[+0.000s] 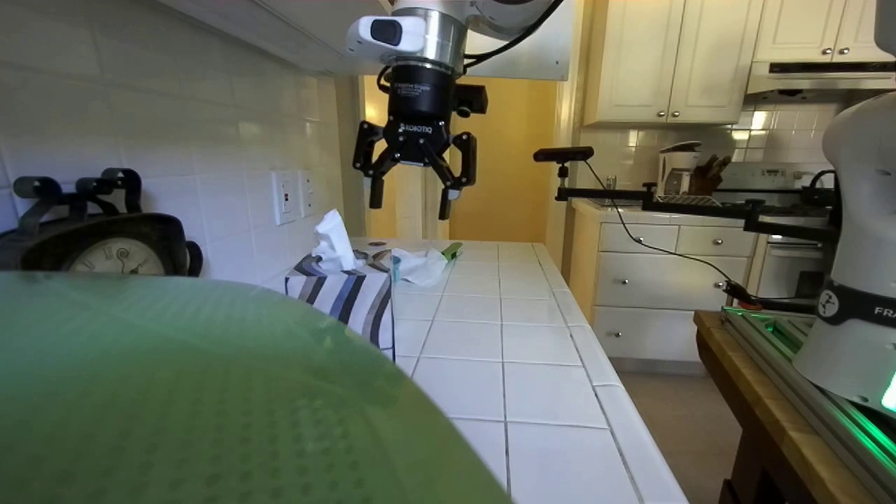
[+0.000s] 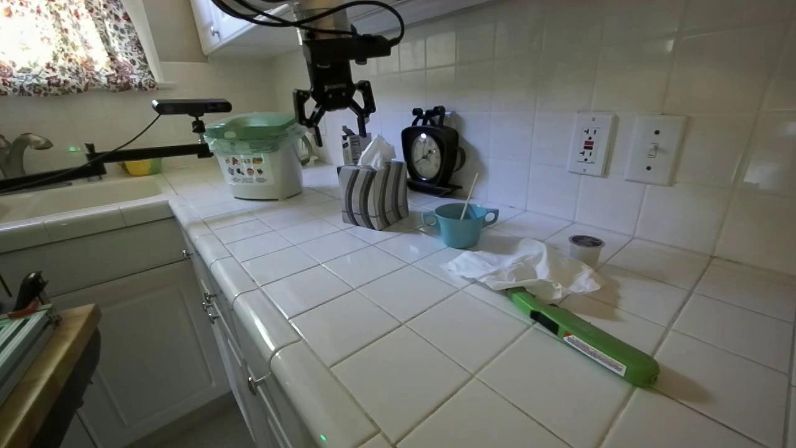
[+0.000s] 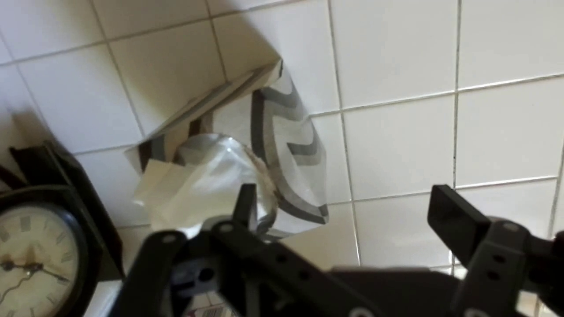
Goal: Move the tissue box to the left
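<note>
Surface [image 2: 410, 348]: white tiles with a rounded edge, running along a tiled wall [image 2: 516, 81].
Bin [image 2: 264, 177]: white with a green lid [image 2: 252, 129], standing on the surface in an exterior view.
Claw [image 1: 411, 204]: hangs above the surface, pointing down, its fingers [image 3: 458, 220] spread wide.
Clock [image 2: 427, 155]: black with a pale dial, standing near the wall.
Tissue box [image 2: 373, 199]: striped, upright on the surface near the clock, lower than the claw and apart from it, white tissue [image 2: 378, 154] poking from its top; in the wrist view it shows partly behind one finger.
Crumpled sheet [image 2: 528, 267]: white, spread on the surface.
Green tool [image 2: 597, 345]: long, lying flat, one end under the crumpled sheet.
Blue cup [image 2: 457, 230]: two-handled, between tissue box and crumpled sheet, a thin stick [image 2: 470, 194] leaning in it.
</note>
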